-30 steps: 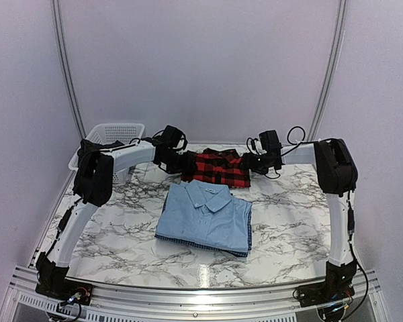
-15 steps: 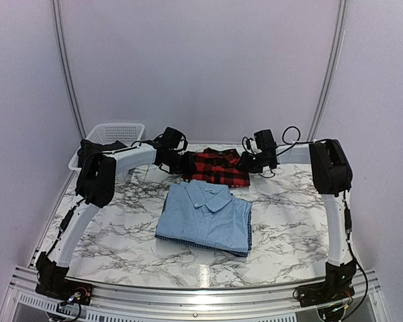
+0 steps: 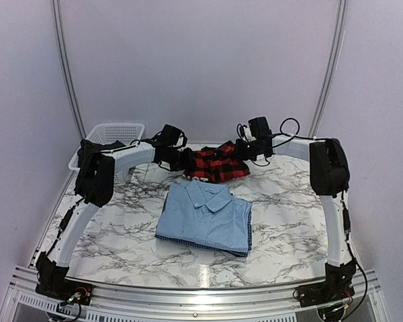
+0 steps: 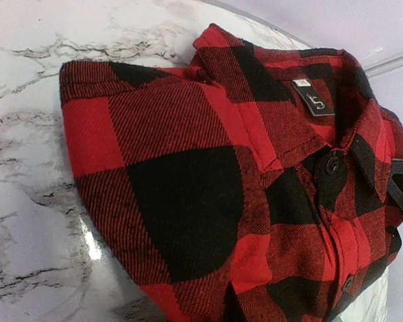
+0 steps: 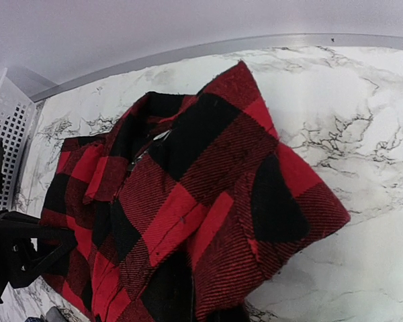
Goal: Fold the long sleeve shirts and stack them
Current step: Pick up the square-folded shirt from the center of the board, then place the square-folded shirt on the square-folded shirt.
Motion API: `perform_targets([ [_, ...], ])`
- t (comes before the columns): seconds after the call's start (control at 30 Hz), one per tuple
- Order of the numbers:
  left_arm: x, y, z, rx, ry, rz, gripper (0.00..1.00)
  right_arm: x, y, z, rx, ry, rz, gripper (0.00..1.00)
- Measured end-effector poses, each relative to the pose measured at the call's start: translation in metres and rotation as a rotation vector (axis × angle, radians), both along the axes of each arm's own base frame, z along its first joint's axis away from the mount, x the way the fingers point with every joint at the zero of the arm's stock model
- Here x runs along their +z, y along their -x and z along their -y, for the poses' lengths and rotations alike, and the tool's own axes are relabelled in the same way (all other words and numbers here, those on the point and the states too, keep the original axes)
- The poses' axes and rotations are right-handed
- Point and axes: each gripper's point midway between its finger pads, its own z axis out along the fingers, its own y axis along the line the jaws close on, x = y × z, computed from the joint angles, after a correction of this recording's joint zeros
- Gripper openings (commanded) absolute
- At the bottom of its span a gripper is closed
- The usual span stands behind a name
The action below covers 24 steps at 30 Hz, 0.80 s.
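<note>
Stacking step: left gripper (image 3: pixel 186 159) and right gripper (image 3: pixel 240 149) pinch the red-and-black checked flannel shirt (image 3: pixel 213 166); next, probably lift it onto the light-blue collared shirt (image 3: pixel 205 218).

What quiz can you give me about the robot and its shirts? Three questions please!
1. True or false: the light blue shirt lies folded on the table, nearer the camera than the flannel shirt.
2. The white basket stands at the table's far ___ corner.
3. What do the left gripper and right gripper pinch? A. basket B. flannel shirt C. light blue shirt
Key: 1 true; 2 left; 3 B.
</note>
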Motion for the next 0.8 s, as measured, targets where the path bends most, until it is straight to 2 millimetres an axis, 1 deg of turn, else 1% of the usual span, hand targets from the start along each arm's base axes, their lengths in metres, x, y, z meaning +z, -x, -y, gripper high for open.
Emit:
perform_targets([
  [0.07, 0.006, -0.001, 0.0, 0.0, 0.004, 0.009, 0.0, 0.002, 0.0, -0.002, 0.003, -0.001, 0.002, 0.0],
  [0.13, 0.016, -0.002, 0.0, -0.003, 0.009, 0.025, 0.0, 0.003, 0.002, -0.003, 0.005, 0.001, -0.001, 0.0],
  [0.27, 0.047, -0.003, 0.001, -0.008, 0.031, 0.068, 0.0, 0.006, 0.005, -0.005, 0.011, 0.006, -0.008, 0.0],
  [0.33, 0.067, -0.003, 0.001, -0.01, 0.046, 0.097, 0.0, 0.011, 0.008, -0.006, 0.013, 0.008, -0.005, 0.0],
  [0.43, 0.095, -0.002, 0.001, -0.014, 0.068, 0.133, 0.0, 0.031, 0.01, -0.01, 0.016, 0.003, 0.025, 0.0],
  [0.5, 0.115, 0.0, 0.0, -0.017, 0.083, 0.156, 0.0, 0.051, 0.013, -0.013, 0.018, -0.004, 0.055, 0.0],
  [0.6, 0.136, 0.006, -0.003, -0.018, 0.096, 0.177, 0.0, 0.085, 0.019, -0.016, 0.02, -0.017, 0.106, 0.0],
  [0.7, 0.149, 0.015, -0.007, -0.018, 0.099, 0.182, 0.0, 0.111, 0.03, -0.019, 0.027, -0.028, 0.14, 0.0],
  [0.8, 0.158, 0.03, -0.013, -0.022, 0.094, 0.175, 0.0, 0.125, 0.047, -0.022, 0.035, -0.03, 0.15, 0.0],
])
